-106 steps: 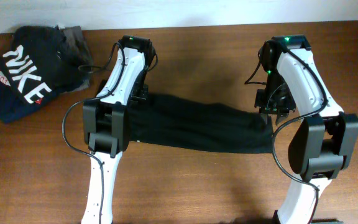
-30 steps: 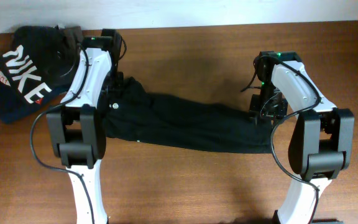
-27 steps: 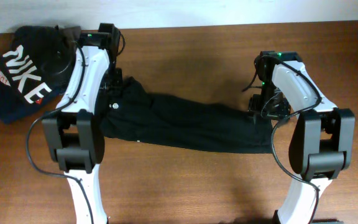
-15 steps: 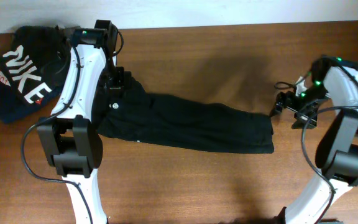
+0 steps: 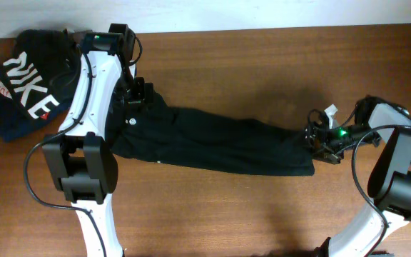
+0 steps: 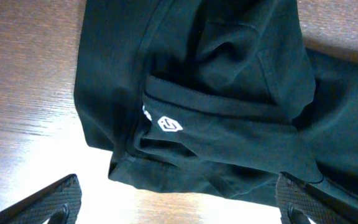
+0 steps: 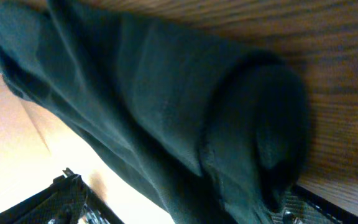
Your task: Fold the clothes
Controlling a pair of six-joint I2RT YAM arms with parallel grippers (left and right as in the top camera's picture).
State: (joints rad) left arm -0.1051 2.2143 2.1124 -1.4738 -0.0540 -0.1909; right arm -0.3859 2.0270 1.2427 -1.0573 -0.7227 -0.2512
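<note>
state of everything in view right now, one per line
black t-shirt: folded into a long band, lying flat on the table, not held
left gripper: open, above the collar end
right gripper: open, jaws wide at the shirt's other end
nike garment: folded in a stack at the table's far left, untouched

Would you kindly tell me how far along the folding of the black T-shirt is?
Done: the T-shirt lies folded lengthwise into a long narrow band on the table. In hand: nothing gripped; the left pincer stands open over the collar end, the right pincer open around the far end. Left, likely: folding the band crosswise into a compact stack.
</note>
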